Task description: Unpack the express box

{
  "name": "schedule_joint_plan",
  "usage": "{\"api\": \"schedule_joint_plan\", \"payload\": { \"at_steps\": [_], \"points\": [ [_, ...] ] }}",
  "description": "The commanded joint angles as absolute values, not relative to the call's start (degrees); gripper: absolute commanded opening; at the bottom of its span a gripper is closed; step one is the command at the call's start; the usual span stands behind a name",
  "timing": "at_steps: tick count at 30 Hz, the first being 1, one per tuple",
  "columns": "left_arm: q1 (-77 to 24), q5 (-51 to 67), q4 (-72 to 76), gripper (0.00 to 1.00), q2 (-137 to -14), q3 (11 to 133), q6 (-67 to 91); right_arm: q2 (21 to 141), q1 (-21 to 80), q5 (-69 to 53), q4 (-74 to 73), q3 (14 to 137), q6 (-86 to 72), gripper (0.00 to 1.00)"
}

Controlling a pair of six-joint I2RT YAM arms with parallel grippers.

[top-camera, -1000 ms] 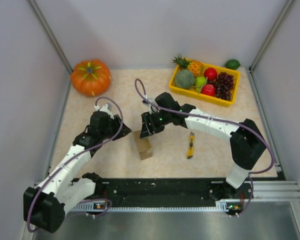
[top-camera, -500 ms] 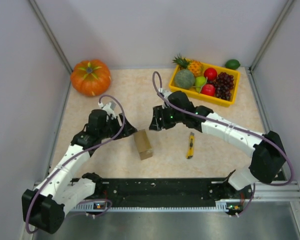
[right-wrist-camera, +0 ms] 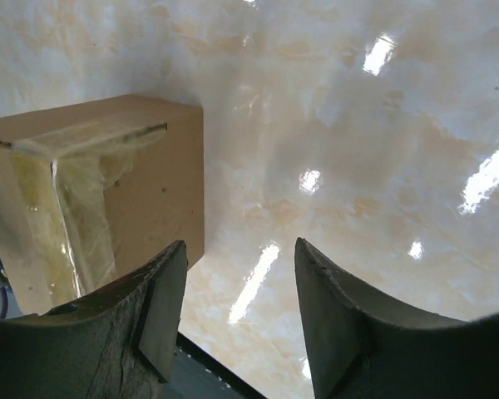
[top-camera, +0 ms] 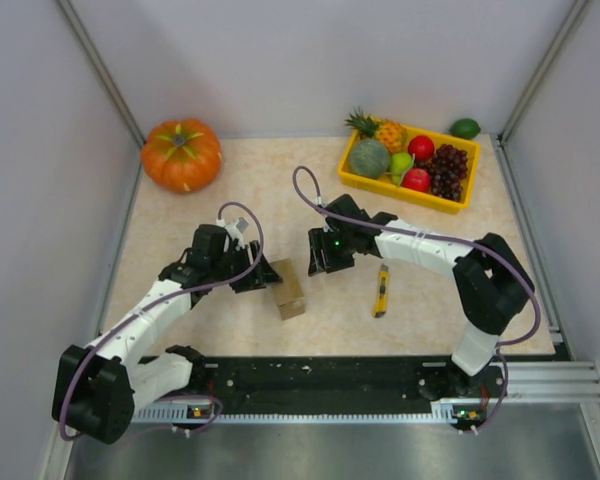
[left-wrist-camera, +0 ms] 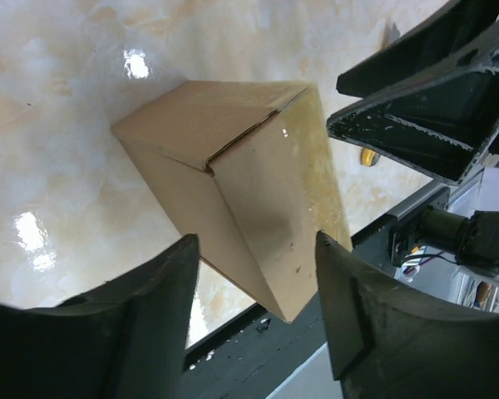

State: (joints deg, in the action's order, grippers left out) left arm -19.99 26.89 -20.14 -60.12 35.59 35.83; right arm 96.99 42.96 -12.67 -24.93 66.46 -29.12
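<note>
The express box (top-camera: 288, 290) is a small brown carton with its flaps closed, lying on the marbled table. It fills the left wrist view (left-wrist-camera: 249, 191) and sits at the left of the right wrist view (right-wrist-camera: 91, 191), with clear tape along its seam. My left gripper (top-camera: 264, 277) is open right at the box's left side, its jaws either side of the box's near corner without closing on it. My right gripper (top-camera: 320, 262) is open and empty, just right of the box above bare table.
A yellow utility knife (top-camera: 381, 290) lies right of the box. An orange pumpkin (top-camera: 181, 154) sits at the back left. A yellow fruit tray (top-camera: 358, 178) stands at the back right, a green lime (top-camera: 465, 128) beside it. The black rail (top-camera: 320, 375) runs along the near edge.
My left gripper has moved right, up to the box's left side. My right gripper drew back to the right and up, then came down close to the box again. The box has barely moved.
</note>
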Motion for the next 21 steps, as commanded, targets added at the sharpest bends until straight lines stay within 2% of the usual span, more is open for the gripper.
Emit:
{"api": "schedule_joint_plan", "payload": {
  "at_steps": [1, 4, 7, 16, 21],
  "points": [
    [-20.1, 28.8, -17.4, 0.59, -60.2, 33.8, 36.5, 100.2, 43.8, -17.1, -24.1, 71.9, -27.5, 0.53],
    [-20.0, 25.8, -19.6, 0.5, -59.1, 33.3, 36.9, 100.4, 44.6, -18.3, -23.9, 72.7, -27.3, 0.53],
    [-19.9, 15.6, -26.8, 0.42, -58.5, 33.8, 38.1, 99.9, 45.2, -18.7, -23.5, 72.7, -27.5, 0.53],
    [-18.3, 6.5, -35.2, 0.37, -57.0, 32.7, 40.0, 98.3, 47.4, -19.5, -22.3, 72.8, -26.6, 0.53],
    [-18.3, -3.1, -41.0, 0.35, -55.9, 33.6, 41.0, 98.0, 47.5, -19.0, -22.2, 72.5, -26.4, 0.53]
  ]
}}
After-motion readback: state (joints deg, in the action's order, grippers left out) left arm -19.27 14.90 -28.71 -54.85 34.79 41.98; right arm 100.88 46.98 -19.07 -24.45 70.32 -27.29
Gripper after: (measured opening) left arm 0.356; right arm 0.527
